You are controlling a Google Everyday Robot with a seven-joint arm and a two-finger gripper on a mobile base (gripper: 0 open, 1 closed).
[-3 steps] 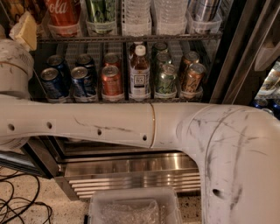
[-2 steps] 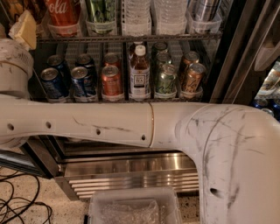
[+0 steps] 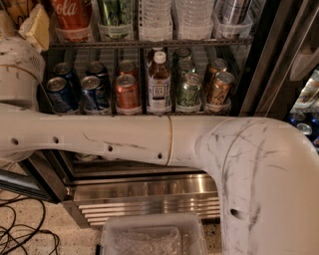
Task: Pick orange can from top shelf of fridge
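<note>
- The fridge (image 3: 251, 74) fills the upper part of the view, and two levels of drinks can be seen inside it
- The orange can (image 3: 221, 89) stands on the lower of these two levels, at the right end of the front row; a second can of the same kind stands directly behind it
- Just to its left is a green can (image 3: 188, 92), then a bottle with a white cap (image 3: 158, 79), a red-orange can with pale lettering (image 3: 127, 92) and two blue cans (image 3: 78, 93) at the left end
- The top shelf (image 3: 149, 44) is the dark wire rail above this row; it carries clear tubs with a red can (image 3: 72, 14), a green and white can (image 3: 115, 12), water bottles (image 3: 174, 15) and a silver can (image 3: 233, 11)
- The white, scratched robot arm (image 3: 124, 139) crosses the whole view under the lower row and hides the rack on which that row stands
- The gripper (image 3: 35, 27) is in the top left corner, before the left end of the top shelf and well apart from the orange can; only part of it shows, and the gripper is part open, but I cannot tell if it holds something
- Under the arm the ribbed steel grille (image 3: 149, 199) is seen, and below it a clear plastic box (image 3: 149, 224) lies on the floor
- Black cables (image 3: 20, 234) lie on the floor at the lower left
</note>
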